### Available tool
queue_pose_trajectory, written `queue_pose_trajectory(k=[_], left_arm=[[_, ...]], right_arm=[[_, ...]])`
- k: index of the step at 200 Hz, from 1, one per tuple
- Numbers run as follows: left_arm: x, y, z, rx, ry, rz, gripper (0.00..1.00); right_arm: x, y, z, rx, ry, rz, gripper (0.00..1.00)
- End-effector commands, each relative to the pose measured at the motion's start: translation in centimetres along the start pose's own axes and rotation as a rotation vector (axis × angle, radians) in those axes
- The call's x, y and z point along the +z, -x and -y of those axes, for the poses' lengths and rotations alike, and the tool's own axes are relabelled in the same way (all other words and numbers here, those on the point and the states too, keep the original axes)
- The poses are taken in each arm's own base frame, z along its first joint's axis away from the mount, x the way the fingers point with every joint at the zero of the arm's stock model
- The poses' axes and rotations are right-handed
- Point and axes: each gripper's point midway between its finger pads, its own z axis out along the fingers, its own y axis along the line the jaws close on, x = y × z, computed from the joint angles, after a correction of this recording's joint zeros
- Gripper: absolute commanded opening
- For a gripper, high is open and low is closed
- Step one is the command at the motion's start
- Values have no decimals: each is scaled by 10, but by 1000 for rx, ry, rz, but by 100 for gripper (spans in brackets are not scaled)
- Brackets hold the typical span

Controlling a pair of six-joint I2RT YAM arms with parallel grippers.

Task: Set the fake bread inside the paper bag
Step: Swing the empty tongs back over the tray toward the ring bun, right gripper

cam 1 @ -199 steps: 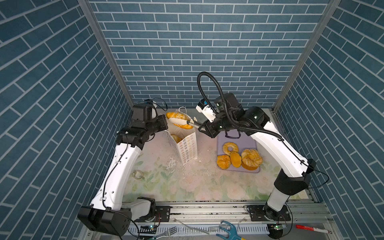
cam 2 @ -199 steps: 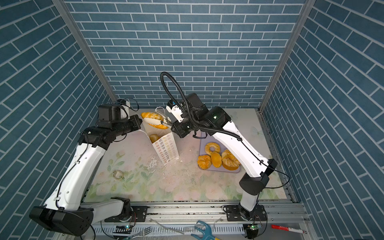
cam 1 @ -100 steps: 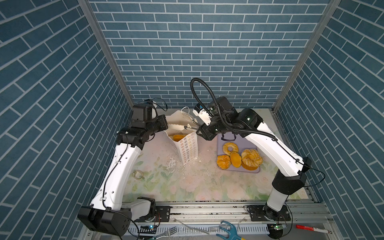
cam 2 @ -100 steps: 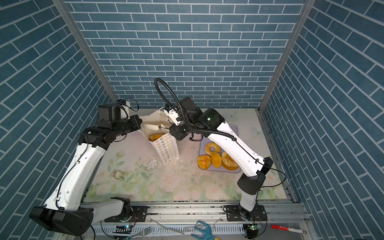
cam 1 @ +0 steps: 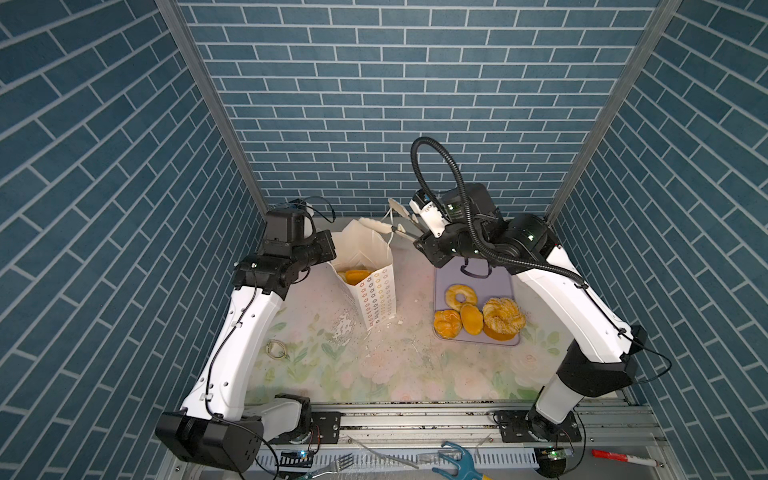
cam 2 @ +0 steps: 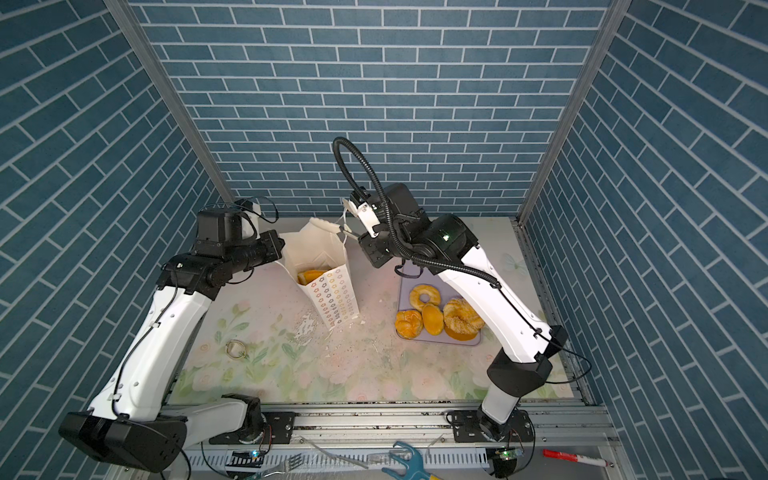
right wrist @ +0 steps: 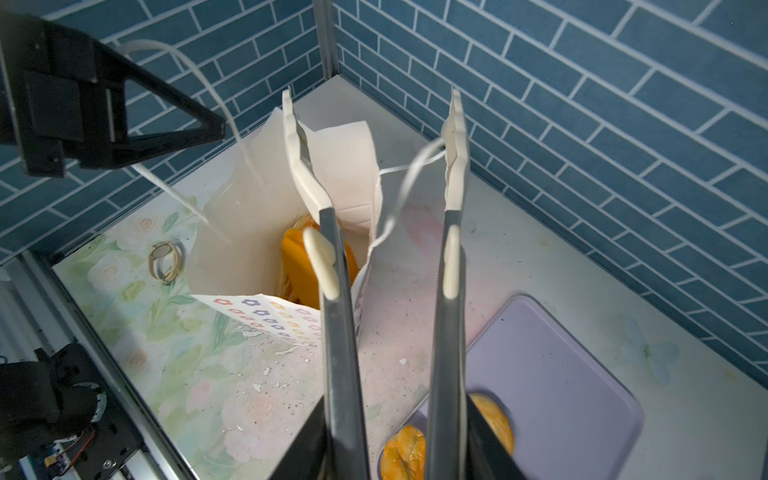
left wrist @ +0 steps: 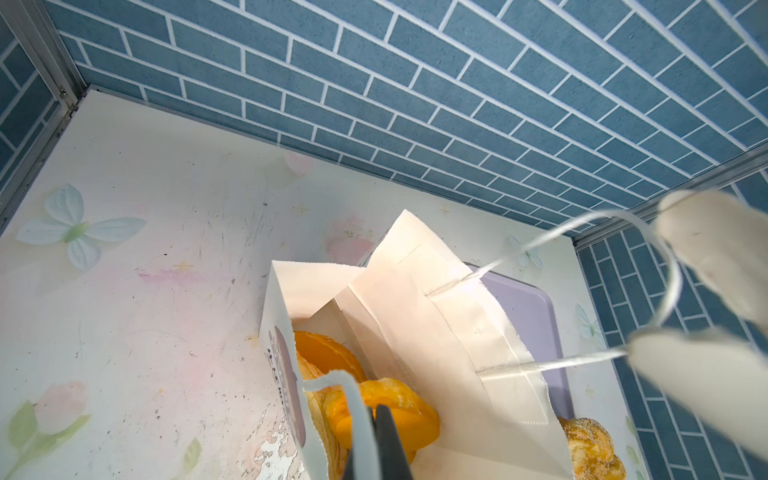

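The white paper bag stands open at the back middle in both top views, with fake bread lying inside it, also seen in the left wrist view. My left gripper is shut on the bag's near cord handle. My right gripper hangs open and empty above the bag's right rim, and the far handle rests against one fingertip. A ring doughnut, two buns and a sugar twist lie on the lavender tray.
A small gold ring clasp lies on the floral mat left of the bag. White flakes are scattered at the bag's foot. A fork, a blue tool and a red marker sit on the front rail. Brick walls close in three sides.
A second ago my right gripper held a pastry over the bag's mouth. The pastry now lies in the bag, and the gripper has opened and drawn back to the right. The left arm held still.
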Motion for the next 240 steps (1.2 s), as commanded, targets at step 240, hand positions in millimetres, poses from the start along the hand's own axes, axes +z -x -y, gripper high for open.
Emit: queue_pose_trajectory(k=[240], left_arm=[[-4,1,3,12,-4,-2,0]], right_arm=[[21,-217,141,547,-203,-554,47]])
